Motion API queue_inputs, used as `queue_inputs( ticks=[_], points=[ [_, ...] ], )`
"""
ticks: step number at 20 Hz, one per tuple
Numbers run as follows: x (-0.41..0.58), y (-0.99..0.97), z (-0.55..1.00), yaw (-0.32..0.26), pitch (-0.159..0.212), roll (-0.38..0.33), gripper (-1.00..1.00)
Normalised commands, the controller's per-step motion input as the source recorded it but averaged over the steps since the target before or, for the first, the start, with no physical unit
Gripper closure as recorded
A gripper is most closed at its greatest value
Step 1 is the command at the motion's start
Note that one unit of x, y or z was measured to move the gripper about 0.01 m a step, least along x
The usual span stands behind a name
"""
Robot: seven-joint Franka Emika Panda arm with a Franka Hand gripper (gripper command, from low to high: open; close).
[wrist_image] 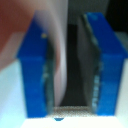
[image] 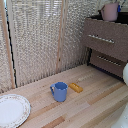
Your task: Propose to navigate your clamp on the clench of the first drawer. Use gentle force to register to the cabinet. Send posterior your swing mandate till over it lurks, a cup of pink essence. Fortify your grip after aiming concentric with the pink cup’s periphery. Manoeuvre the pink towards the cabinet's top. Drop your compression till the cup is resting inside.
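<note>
two blue fingers (wrist_image: pixel 35 65) of the gripper (wrist_image: pixel 72 70) pinch the wall of the pink cup (image: pixel 110 11), which the exterior view shows at the top of the cabinet (image: pixel 107 42), above the first drawer (image: pixel 105 39) (most of the arm is out of frame). this looks like the placing step; next, i judge, ease the squeeze. a blue mug (image: pixel 60 91) stands on the desk (image: pixel 95 100).

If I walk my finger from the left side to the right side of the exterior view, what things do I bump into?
Plate → blue mug → small yellow block → cabinet with the pink cup at its top.
</note>
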Motion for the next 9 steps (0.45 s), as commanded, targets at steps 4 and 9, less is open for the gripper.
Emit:
queue_inputs(
  ticks=[4,9],
  points=[
    [0.143,0.01,0.97,0.038,0.000,0.000,-1.00],
    [0.193,-0.02,0.82,-0.022,0.016,0.000,-1.00]
  ],
)
